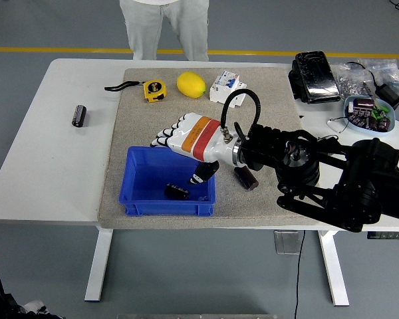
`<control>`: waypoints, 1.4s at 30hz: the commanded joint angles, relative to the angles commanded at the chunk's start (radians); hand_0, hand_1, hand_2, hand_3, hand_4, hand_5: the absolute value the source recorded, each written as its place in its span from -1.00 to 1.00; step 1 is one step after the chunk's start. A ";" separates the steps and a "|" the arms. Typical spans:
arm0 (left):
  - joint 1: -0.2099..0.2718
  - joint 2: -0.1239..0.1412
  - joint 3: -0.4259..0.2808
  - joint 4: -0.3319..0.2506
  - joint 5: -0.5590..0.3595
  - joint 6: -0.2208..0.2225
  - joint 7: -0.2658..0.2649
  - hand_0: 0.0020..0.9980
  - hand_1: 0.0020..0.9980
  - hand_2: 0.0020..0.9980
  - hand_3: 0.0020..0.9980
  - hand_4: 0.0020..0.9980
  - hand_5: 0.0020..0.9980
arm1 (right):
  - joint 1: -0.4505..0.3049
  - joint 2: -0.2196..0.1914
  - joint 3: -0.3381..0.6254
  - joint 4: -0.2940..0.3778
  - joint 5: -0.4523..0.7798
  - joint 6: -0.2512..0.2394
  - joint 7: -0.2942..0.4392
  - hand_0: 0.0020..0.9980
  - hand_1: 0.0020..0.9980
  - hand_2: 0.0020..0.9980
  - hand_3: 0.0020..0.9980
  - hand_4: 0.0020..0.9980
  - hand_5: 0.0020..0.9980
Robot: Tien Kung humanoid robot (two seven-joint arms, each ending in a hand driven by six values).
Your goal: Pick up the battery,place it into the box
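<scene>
A small black battery point(177, 192) lies on the floor of the blue box point(141, 199), near its front right. My right hand point(182, 151) hovers over the box's right half with its fingers spread and nothing in them. A second black battery point(247, 178) lies on the grey mat just right of the box, partly behind my wrist. A third battery point(78, 115) rests on the bare white table at the far left.
A yellow tape measure point(154, 90), a lemon point(191, 84) and a white breaker point(227, 88) line the mat's far edge. A black case point(314, 76) and a bowl of parts point(368, 114) sit at the right. A person point(163, 30) stands behind the table.
</scene>
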 joint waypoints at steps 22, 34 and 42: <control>0.014 0.001 -0.017 0.002 0.019 0.005 0.006 0.53 0.56 0.65 0.30 0.37 0.06 | -0.049 -0.177 0.060 -0.010 -0.065 0.152 0.050 0.19 0.29 0.49 0.62 1.00 -0.48; 0.018 0.000 -0.023 0.001 0.030 0.004 0.007 0.53 0.56 0.65 0.31 0.37 0.06 | -0.091 -0.190 0.030 -0.044 -0.079 0.159 0.060 0.19 0.28 0.48 0.62 1.00 -0.48; 0.012 0.000 -0.020 -0.002 0.033 0.000 0.007 0.53 0.56 0.65 0.31 0.36 0.06 | -0.095 -0.173 0.019 -0.065 -0.061 0.146 0.062 0.19 0.27 0.48 0.62 1.00 -0.48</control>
